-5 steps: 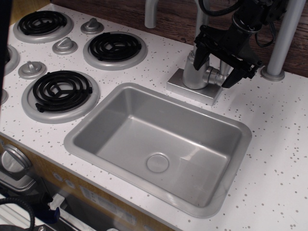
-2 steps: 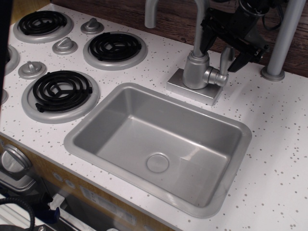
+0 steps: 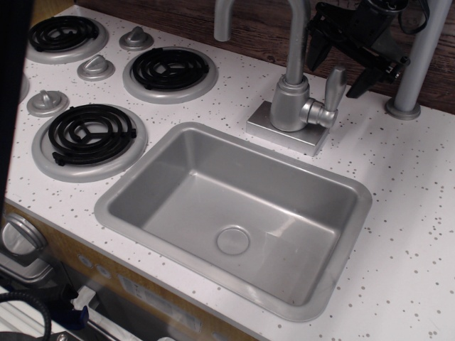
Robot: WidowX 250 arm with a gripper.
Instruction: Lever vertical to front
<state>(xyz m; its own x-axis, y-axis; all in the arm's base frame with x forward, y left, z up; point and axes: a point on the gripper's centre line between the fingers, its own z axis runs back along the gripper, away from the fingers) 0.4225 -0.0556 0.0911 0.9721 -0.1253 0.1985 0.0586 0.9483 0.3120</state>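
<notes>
The lever (image 3: 333, 88) is a small silver-grey tapered paddle on a short round stub at the right side of the faucet body (image 3: 290, 105). It stands upright, tip up. My black gripper (image 3: 340, 69) hangs just above and behind it with its jaws open, one finger left of the lever's tip and one finger (image 3: 361, 83) to its right. The fingers do not touch the lever. The gripper holds nothing.
The curved faucet spout (image 3: 295, 32) rises left of the gripper. A grey metal sink (image 3: 234, 213) lies in front of the faucet base. A grey post (image 3: 419, 60) stands at the right. Black stove burners (image 3: 169, 69) and silver knobs (image 3: 95, 67) are at the left.
My gripper has risen up and to the right, from straddling the faucet body and lever to above the lever's tip. The lever is uncovered and still stands upright.
</notes>
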